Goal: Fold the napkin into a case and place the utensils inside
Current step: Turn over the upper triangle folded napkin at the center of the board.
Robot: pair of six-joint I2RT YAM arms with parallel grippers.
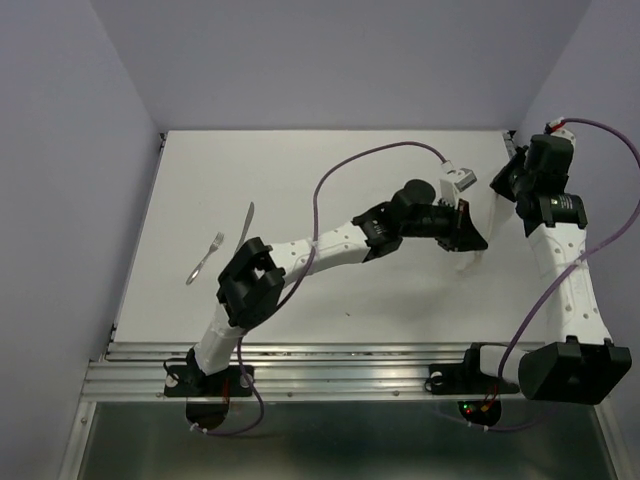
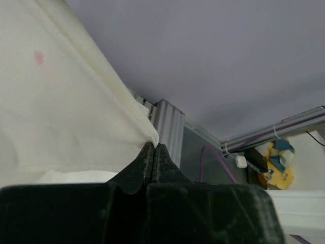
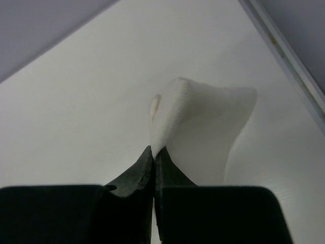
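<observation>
Black fingers of the left tool fill the bottom of the left wrist view, pressed together and pinching an edge of the napkin. From those tips the soft white sheet spreads up and to the left, with a folded hem along its right side and a faint pink spot high up.

On the right wrist view, the right tool is likewise pressed together, nipping a corner of the napkin, which billows out just beyond and to the right of the tips, above the white worktop.

From above, both tools meet over the far right part of the worktop, with the napkin stretched between them as a narrow white band. One loose end hangs below the left tool; whether it touches the worktop cannot be told.

Well to the left of both tools, past the left arm's elbow, lie a fork and a knife, both slanted, close together, the knife slightly farther back.
</observation>
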